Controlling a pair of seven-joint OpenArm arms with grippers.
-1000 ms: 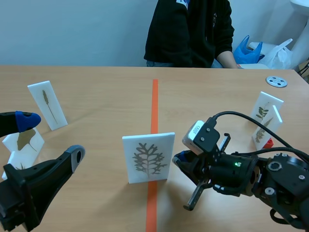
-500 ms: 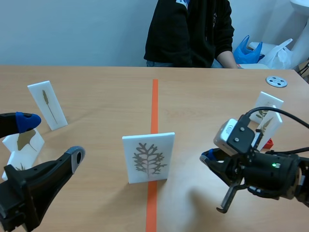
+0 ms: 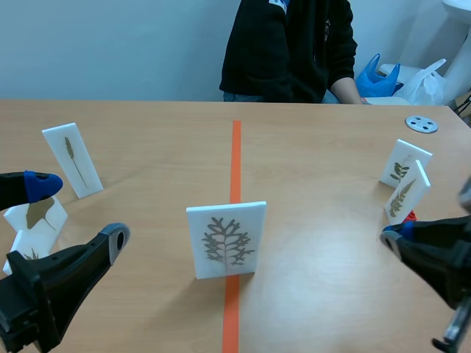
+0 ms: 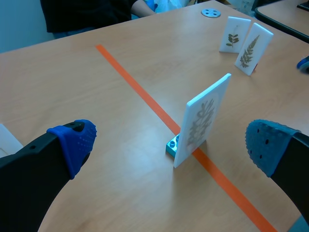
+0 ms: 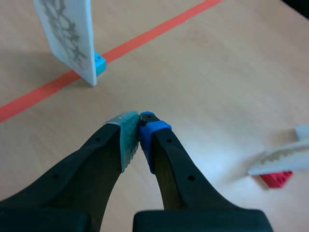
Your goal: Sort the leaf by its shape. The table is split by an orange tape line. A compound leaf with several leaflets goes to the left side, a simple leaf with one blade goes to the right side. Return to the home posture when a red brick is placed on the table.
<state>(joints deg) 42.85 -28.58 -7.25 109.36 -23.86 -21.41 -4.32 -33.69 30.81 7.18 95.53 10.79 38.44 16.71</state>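
A white card [image 3: 226,240] bearing a branching, many-lobed leaf stands upright on the orange tape line [image 3: 235,158], on a small cyan brick [image 4: 172,145]. My left gripper [image 3: 73,213] is open low at the near left; in the left wrist view the card [image 4: 203,118] stands ahead of my left gripper [image 4: 170,142], between the lines of its fingers and untouched. My right gripper [image 3: 394,237] is far to the card's right, near the table's right edge. In the right wrist view my right gripper [image 5: 140,126] is shut on nothing, with the card [image 5: 67,34] well ahead of it.
Three leaf cards [image 3: 72,159] [image 3: 35,213] [image 3: 26,246] stand on the left side. Two cards [image 3: 403,163] [image 3: 407,191] stand on the right, the nearer on a red brick base [image 5: 276,178]. A grey disc [image 3: 421,123] lies far right. A person [image 3: 291,48] sits across the table.
My right arm has drawn back from beside the centre card to the far right and lower. The card and the left arm have not moved.
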